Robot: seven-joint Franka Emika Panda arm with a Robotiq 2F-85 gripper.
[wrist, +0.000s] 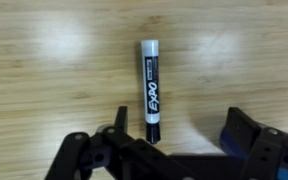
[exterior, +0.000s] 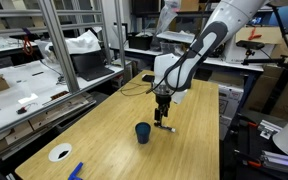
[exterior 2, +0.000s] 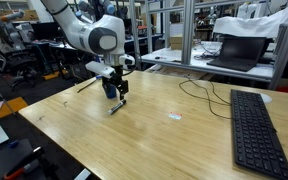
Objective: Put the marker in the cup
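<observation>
The hand is spread wide, its two dark fingers standing well apart and gripping nothing; in both exterior views it hangs low over the tabletop, pointing straight down; between the fingers lies the marker, flat on the pale wood, closer to one finger than to the other, and no contact with either can be made out; it is a short white stick with white lettering running along its black label, a pale grey-white end pointing away from the hand, and a black end toward it; in an exterior view it shows whole as a small dark-and-pale stick just under the fingertips; the cup, small, dark navy and plain, stands upright near the hand, apart from the marker; farther off, near the tabletop's edge, lie a flat white ring and a bright-blue object; a black keyboard lies well apart from the hand.
</observation>
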